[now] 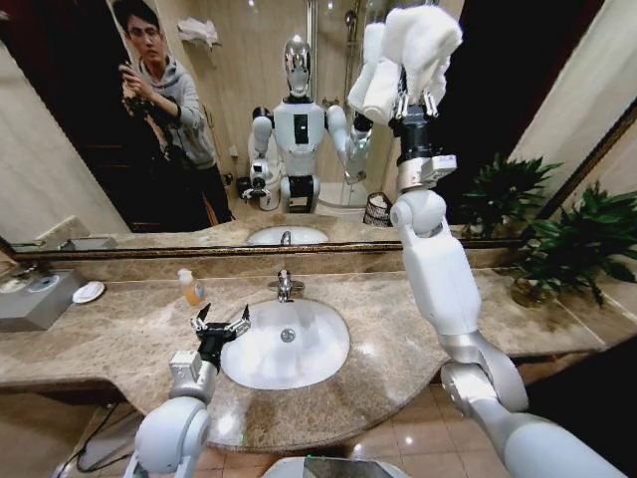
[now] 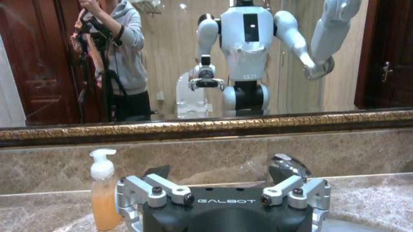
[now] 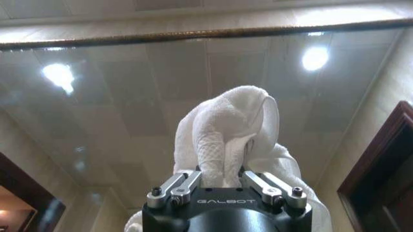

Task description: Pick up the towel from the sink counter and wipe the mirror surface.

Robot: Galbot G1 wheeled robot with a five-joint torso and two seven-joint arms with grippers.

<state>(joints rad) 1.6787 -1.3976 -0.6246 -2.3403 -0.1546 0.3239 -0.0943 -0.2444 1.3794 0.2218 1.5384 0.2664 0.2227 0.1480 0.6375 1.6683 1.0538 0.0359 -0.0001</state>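
Observation:
My right gripper [image 1: 416, 100] is raised high, shut on the white towel [image 1: 423, 45]. The bunched towel is up at the mirror surface [image 1: 249, 60], meeting its own reflection. In the right wrist view the towel [image 3: 229, 130] stands folded out of the right gripper [image 3: 223, 181] in front of the mirror surface [image 3: 129, 96]. My left gripper [image 1: 221, 327] hovers low over the sink counter [image 1: 119, 339] at the left rim of the white basin [image 1: 318, 349], open and holding nothing. From its wrist the left gripper [image 2: 223, 188] faces the mirror surface [image 2: 310, 48].
A chrome faucet [image 1: 285, 286] stands behind the basin, with an orange soap bottle [image 1: 189, 287] to its left. A small white dish [image 1: 89, 292] and a grey box [image 1: 30, 299] sit at the far left. Potted plants [image 1: 572, 244] occupy the counter's right end.

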